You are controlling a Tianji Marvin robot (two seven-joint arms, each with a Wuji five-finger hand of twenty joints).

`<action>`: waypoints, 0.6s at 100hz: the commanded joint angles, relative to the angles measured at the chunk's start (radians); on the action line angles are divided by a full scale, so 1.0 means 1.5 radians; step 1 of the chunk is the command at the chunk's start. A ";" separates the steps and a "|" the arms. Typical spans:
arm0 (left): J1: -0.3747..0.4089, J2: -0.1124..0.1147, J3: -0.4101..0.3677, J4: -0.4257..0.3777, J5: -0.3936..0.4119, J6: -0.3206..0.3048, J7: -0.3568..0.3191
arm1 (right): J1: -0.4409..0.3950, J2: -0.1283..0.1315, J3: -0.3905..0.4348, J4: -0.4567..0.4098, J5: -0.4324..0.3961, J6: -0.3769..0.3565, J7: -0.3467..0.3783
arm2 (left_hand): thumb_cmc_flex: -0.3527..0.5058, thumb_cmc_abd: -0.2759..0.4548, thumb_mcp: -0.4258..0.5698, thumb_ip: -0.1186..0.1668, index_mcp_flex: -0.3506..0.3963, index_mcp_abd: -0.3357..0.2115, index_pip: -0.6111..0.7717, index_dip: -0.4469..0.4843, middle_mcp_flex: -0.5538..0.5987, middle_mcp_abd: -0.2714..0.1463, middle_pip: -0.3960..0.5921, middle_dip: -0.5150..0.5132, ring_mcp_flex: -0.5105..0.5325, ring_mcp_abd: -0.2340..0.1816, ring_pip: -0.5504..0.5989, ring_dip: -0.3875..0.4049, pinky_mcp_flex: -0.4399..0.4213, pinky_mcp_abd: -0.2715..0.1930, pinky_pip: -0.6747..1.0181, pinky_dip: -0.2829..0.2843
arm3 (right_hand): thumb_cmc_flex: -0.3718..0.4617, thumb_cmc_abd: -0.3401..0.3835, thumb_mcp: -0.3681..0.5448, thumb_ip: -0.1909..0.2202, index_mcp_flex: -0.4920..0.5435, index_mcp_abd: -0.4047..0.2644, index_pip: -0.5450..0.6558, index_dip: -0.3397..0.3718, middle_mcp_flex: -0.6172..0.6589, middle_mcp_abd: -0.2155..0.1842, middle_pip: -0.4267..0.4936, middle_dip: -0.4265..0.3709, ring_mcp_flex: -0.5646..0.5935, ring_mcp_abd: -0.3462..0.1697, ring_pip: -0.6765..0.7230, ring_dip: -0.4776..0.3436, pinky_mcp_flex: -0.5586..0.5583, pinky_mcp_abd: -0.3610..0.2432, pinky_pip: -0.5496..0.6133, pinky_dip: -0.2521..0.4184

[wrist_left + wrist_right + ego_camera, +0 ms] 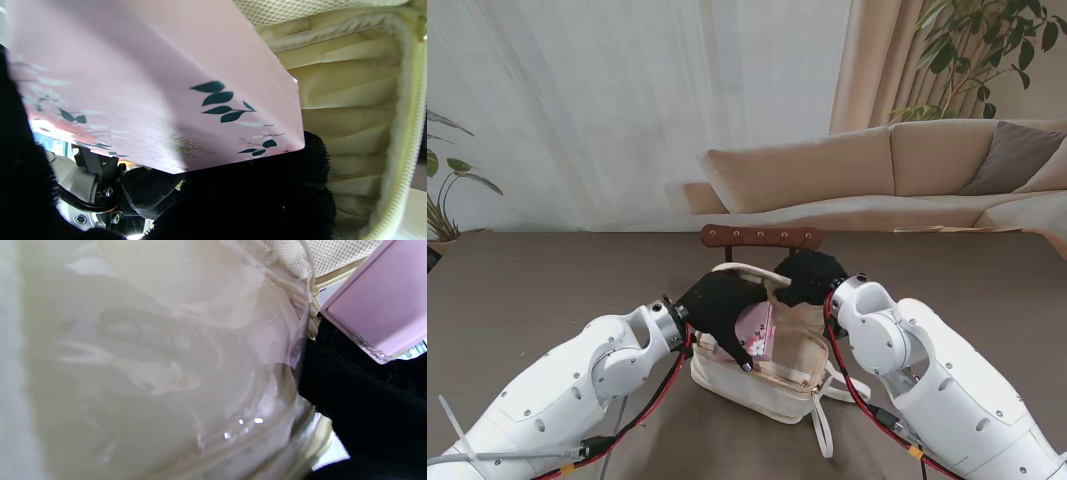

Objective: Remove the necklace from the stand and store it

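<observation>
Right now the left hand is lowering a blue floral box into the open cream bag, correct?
Not blue. The left hand holds a pink floral box over the open cream bag; the left wrist view shows the pink face with dark leaf prints clearly.

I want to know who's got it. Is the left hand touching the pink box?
Touching. The left wrist view shows the black-gloved left hand pressed against the edge of the pink box, no gap between them.

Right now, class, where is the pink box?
In the stand view, the pink box sits centre-table, held by the left hand over the open cream bag, nearer me than the wooden stand.
</observation>
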 commanded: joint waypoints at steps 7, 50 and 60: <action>-0.015 -0.007 0.009 0.014 0.004 0.003 0.000 | -0.007 -0.001 -0.001 -0.007 0.006 -0.004 0.014 | 0.319 0.118 0.368 0.056 0.063 -0.156 0.293 0.046 0.025 -0.069 0.041 0.021 0.010 -0.009 0.044 0.019 -0.019 -0.045 0.004 0.007 | 0.014 -0.020 0.052 -0.010 0.016 0.015 0.006 0.011 0.054 0.024 0.024 0.007 0.007 -0.018 0.023 0.007 0.255 0.020 0.039 0.011; -0.065 -0.015 0.075 0.077 0.019 0.023 0.049 | -0.014 0.000 0.006 -0.013 0.034 -0.008 0.026 | 0.326 0.114 0.388 0.056 0.061 -0.185 0.282 0.036 0.012 -0.081 0.038 0.023 -0.006 -0.031 0.052 0.026 -0.032 -0.056 0.004 0.008 | 0.015 -0.022 0.055 -0.008 0.021 0.018 0.003 0.011 0.054 0.027 0.027 0.006 0.006 -0.014 0.024 0.007 0.252 0.022 0.038 0.013; -0.072 -0.017 0.089 0.089 0.018 0.025 0.054 | -0.014 0.000 0.007 -0.014 0.039 -0.010 0.029 | 0.328 0.121 0.391 0.053 0.066 -0.190 0.249 0.025 0.004 -0.081 0.033 0.021 -0.017 -0.032 0.051 0.032 -0.039 -0.055 -0.001 0.006 | 0.015 -0.023 0.056 -0.008 0.021 0.018 0.003 0.012 0.054 0.027 0.027 0.006 0.006 -0.013 0.024 0.007 0.252 0.022 0.038 0.014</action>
